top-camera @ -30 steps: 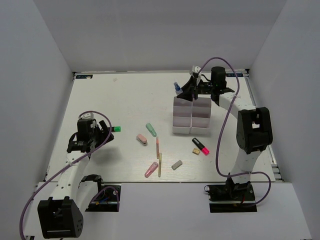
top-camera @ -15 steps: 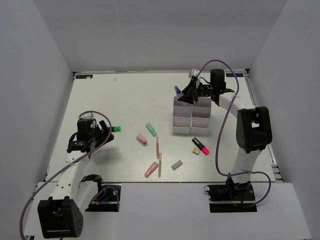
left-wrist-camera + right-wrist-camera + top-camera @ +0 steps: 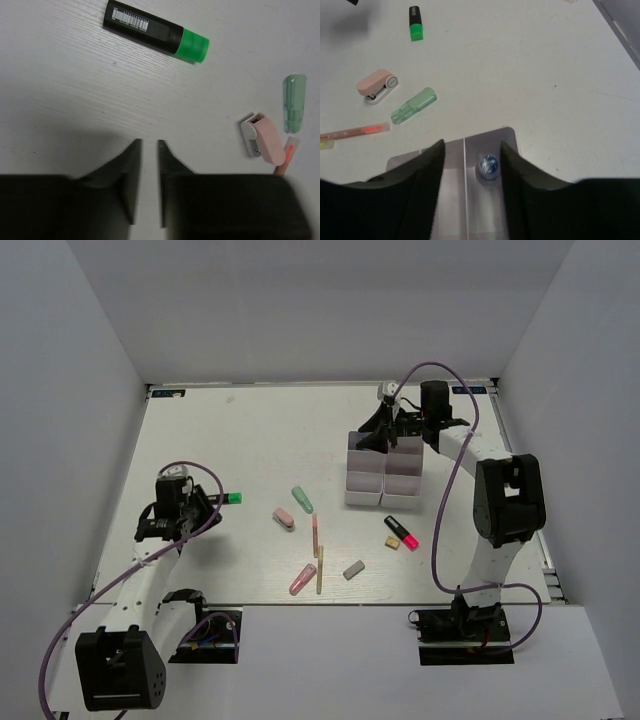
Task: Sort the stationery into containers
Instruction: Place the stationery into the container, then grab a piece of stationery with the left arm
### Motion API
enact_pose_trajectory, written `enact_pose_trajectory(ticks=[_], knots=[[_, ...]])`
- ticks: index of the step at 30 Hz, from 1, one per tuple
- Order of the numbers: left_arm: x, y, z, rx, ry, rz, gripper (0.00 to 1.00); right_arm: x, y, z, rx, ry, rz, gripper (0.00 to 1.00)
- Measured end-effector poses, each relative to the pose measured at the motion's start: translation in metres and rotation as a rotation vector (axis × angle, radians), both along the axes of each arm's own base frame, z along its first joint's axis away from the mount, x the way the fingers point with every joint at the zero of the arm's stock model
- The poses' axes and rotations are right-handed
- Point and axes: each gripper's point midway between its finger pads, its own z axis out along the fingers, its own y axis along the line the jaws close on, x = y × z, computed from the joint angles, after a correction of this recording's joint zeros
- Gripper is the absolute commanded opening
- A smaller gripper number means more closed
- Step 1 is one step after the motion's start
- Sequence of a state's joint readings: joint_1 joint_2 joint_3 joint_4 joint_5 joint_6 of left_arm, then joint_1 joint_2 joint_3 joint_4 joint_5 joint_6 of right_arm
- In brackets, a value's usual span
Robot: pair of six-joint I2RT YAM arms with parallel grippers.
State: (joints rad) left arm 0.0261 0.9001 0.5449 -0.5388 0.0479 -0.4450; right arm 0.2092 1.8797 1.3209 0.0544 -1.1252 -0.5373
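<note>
My right gripper [image 3: 383, 432] [image 3: 470, 157] hangs open over the back row of the white containers [image 3: 383, 472]. A clear blue-capped tube [image 3: 489, 165] stands in a corner bin [image 3: 492, 137] between my fingers, free of them. My left gripper [image 3: 197, 502] [image 3: 149, 145] is low over the table, its jaws a narrow gap apart with nothing between. A black green-capped marker [image 3: 228, 498] [image 3: 155, 31] lies just beyond it. On the table lie a green tube [image 3: 302, 499], a pink piece [image 3: 284, 518], a pink stick [image 3: 315, 535], a yellow stick [image 3: 319, 575], a pink marker [image 3: 302, 579], a grey eraser [image 3: 353, 569], a black-pink marker [image 3: 402, 532] and a tan eraser [image 3: 393, 543].
White walls close in the table on the left, right and back. The right arm's purple cable [image 3: 440, 500] loops down beside the containers. The left arm's cable [image 3: 205, 480] arcs over its wrist.
The right gripper has lowered over the back bin and opened; the blue-capped tube it held above the rim now stands inside. The left gripper's jaws have narrowed near the green marker.
</note>
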Motion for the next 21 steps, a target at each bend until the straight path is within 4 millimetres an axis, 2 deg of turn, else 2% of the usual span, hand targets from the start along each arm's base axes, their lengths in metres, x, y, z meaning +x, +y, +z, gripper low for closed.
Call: enact_pose_trajectory(ticks=[1,2,3,5,7,8,9,10,11,14,17,18,19,21], knots=[[0.0,-0.001,0.0,-0.006,0.002,0.003,0.07,-0.002,0.0,0.002,0.001,0.003,-0.002,0.26],[0.001,-0.001,0.0,-0.01,0.006,0.007,0.0,-0.003,-0.001,0.005,0.003,0.001,-0.004,0.13],[0.002,-0.001,0.0,-0.015,0.009,0.009,0.0,-0.006,-0.001,0.008,0.006,0.016,-0.01,0.0],[0.002,-0.003,-0.002,-0.024,0.021,0.011,0.0,-0.009,-0.004,0.018,0.003,0.028,-0.04,0.0],[0.002,-0.004,-0.005,-0.038,0.038,0.019,0.24,-0.013,-0.007,0.034,0.001,0.028,-0.083,0.0],[0.002,-0.005,-0.007,-0.049,0.05,0.031,0.35,-0.014,-0.01,0.042,-0.001,0.036,-0.118,0.13],[0.002,-0.005,-0.009,-0.057,0.061,0.038,0.42,-0.021,-0.013,0.057,0.007,0.036,-0.142,0.46],[0.002,-0.006,-0.011,-0.075,0.075,0.064,0.62,-0.026,-0.016,0.068,0.016,0.052,-0.173,0.85],[0.002,-0.007,-0.013,-0.091,0.09,0.091,0.7,-0.033,-0.02,0.081,0.029,0.077,-0.2,0.91],[0.005,-0.007,-0.016,-0.139,0.139,0.193,0.79,-0.054,-0.029,0.111,0.063,0.144,-0.229,0.91],[0.012,-0.004,-0.011,-0.157,0.186,0.332,0.79,-0.073,-0.035,0.116,0.067,0.255,-0.221,0.89],[0.018,-0.002,-0.004,-0.157,0.19,0.394,0.77,-0.08,-0.037,0.112,0.058,0.301,-0.231,0.68],[0.023,-0.002,0.003,-0.155,0.205,0.452,0.77,-0.084,-0.04,0.107,0.044,0.329,-0.251,0.52],[0.038,-0.002,0.018,-0.16,0.222,0.56,0.74,-0.097,-0.046,0.095,0.012,0.381,-0.289,0.08]])
